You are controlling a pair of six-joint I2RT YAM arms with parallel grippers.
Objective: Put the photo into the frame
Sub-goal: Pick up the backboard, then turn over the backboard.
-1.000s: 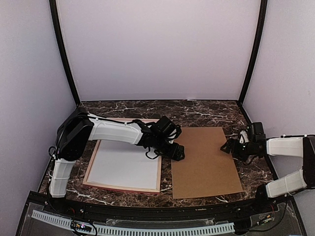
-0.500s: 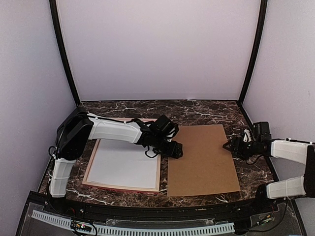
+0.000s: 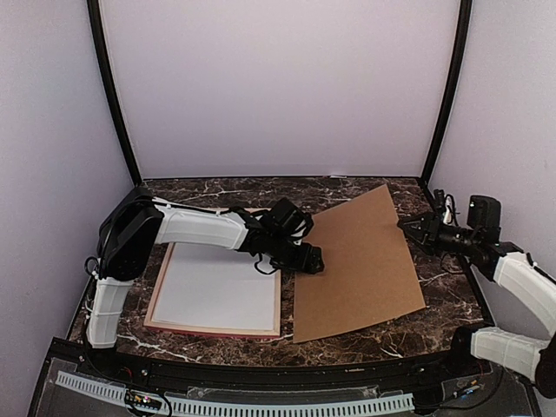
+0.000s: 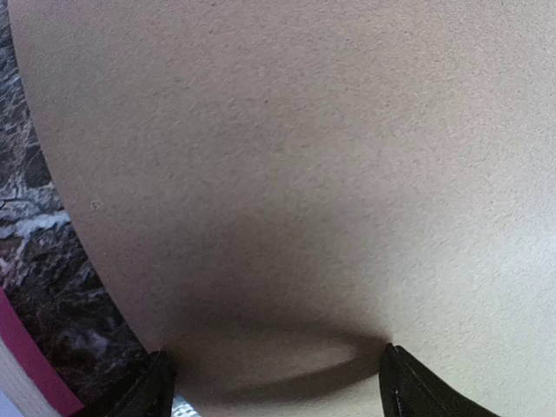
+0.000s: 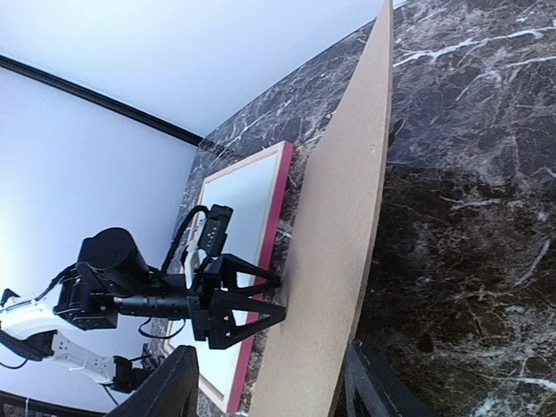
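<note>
The backing board [image 3: 360,261], the largest item, is standing tilted on the table [image 3: 261,193]. Its right edge is riding high at the right pincer [image 3: 413,227], and its left edge is sitting low, directly ahead of the left pincer [image 3: 308,259].

The frame [image 3: 213,332] is lying flat just to the left of the left pincer, with its long axis running near-to-far. The photo [image 3: 217,291] is lying inside the frame, white back up.

Of the 2 arms, the left is the nearer to photo and frame; the right pincer is well apart from them, across the whole board.

- Left arm: reaching low over the frame's right edge, fingers standing apart and gripping nothing.
- Right arm: pointing left, fingers sitting either side of the board's edge. Whether they are clamping it cannot be told.

Judgement: the photo is looking seated, so the coming move is turning on the board swinging left, over the photo.
</note>
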